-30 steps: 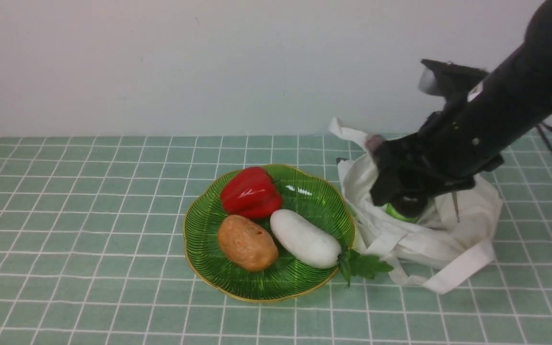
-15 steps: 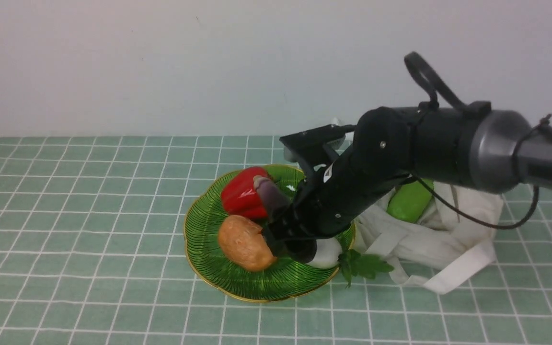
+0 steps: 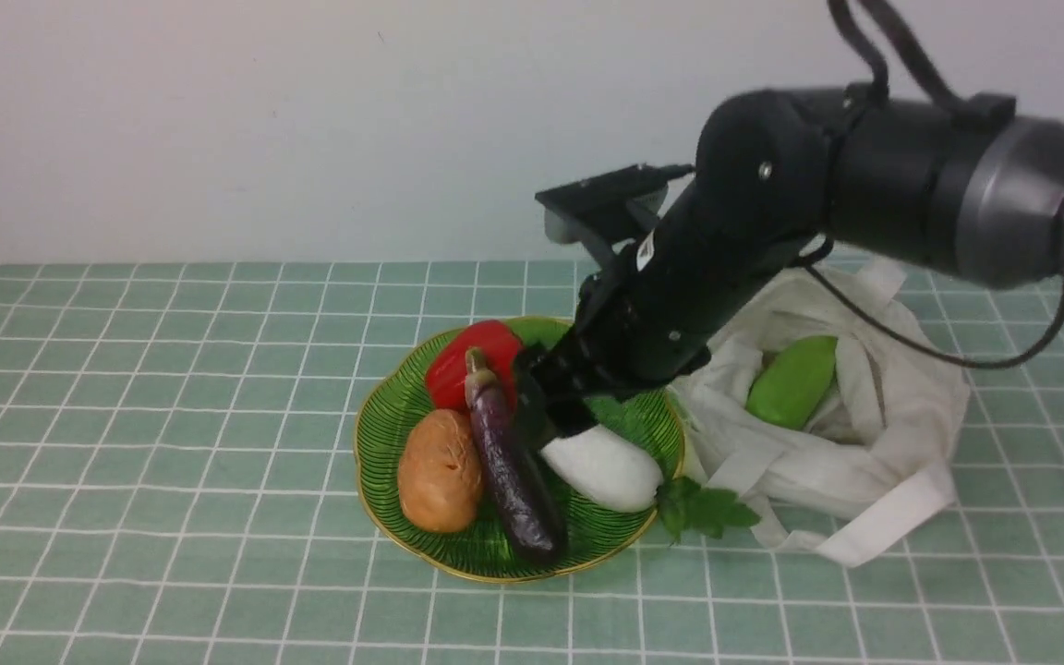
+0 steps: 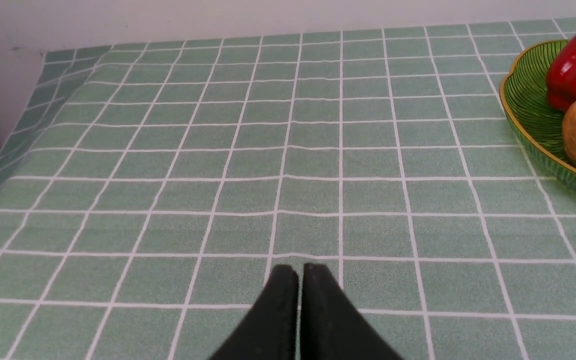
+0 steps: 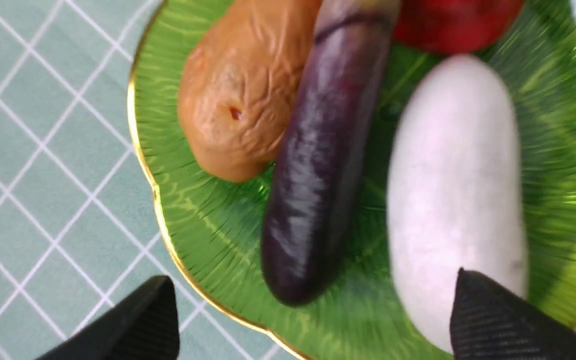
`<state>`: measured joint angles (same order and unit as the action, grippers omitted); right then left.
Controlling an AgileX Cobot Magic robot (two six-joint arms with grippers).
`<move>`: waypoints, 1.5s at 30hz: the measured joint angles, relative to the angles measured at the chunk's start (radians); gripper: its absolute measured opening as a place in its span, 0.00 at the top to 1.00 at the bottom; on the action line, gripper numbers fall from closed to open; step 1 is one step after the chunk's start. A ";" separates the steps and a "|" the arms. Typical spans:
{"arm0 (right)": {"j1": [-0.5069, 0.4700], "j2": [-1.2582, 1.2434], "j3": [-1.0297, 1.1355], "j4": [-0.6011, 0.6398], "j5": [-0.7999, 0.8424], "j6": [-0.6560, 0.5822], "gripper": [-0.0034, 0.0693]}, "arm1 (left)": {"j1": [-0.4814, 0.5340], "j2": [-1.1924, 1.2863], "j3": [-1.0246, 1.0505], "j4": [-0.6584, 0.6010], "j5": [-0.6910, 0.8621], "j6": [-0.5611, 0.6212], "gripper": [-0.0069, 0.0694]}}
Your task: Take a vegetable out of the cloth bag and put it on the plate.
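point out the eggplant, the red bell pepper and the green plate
eggplant (image 3: 506,457), front view, middle of its dark purple body
red bell pepper (image 3: 451,374), front view, its left side
green plate (image 3: 379,427), front view, bare ribbed wall on its left
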<state>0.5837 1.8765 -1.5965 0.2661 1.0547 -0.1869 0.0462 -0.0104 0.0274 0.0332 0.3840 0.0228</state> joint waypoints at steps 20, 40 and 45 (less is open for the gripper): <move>-0.197 -0.477 0.082 -0.266 0.191 0.147 0.97 | 0.000 0.000 0.000 0.000 0.000 0.000 0.92; -0.197 -1.688 1.301 -0.176 -0.813 0.142 0.97 | 0.000 0.000 0.000 0.000 0.000 0.000 0.92; -0.197 -1.730 1.334 -0.176 -0.837 0.141 0.97 | 0.000 0.000 0.000 0.000 0.000 0.000 0.92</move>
<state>0.3863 0.1470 -0.2630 0.0898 0.2181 -0.0463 0.0462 -0.0104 0.0274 0.0332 0.3840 0.0228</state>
